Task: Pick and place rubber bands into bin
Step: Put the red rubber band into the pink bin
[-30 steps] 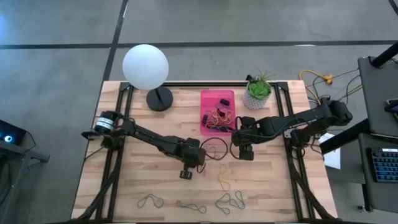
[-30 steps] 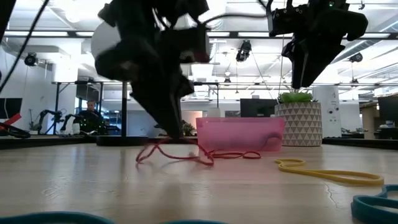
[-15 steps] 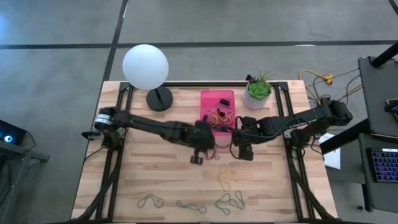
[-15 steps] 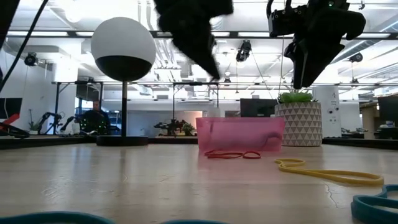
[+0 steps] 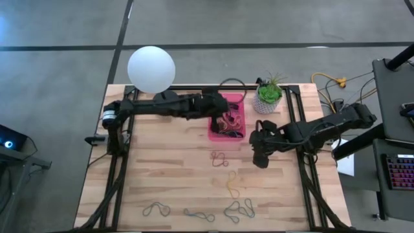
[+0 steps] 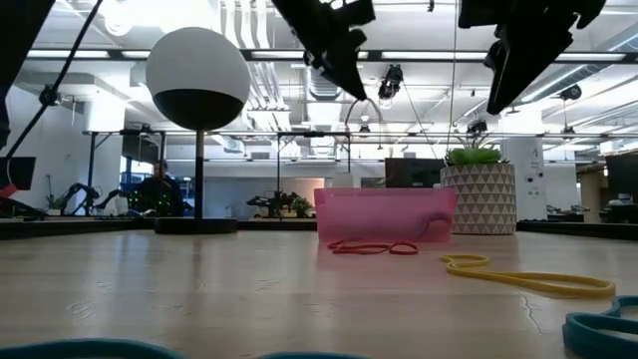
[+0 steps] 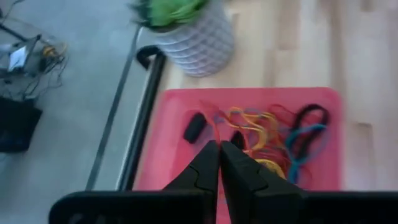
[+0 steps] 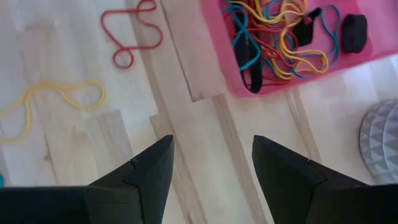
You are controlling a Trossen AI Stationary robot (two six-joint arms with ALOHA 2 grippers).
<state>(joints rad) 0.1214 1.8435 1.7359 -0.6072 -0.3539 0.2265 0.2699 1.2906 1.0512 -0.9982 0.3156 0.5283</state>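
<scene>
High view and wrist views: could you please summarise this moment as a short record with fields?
Left end effector: shut, above the bin
Right end effector: open, above bare table beside bin
Bin contents: several rubber bands
Loose on table: red band, yellow band, grey-green bands

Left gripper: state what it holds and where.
A thin rubber band, pinched at one point of its loop between the shut jaws of the left gripper above the bin; the rest hangs free.
</scene>
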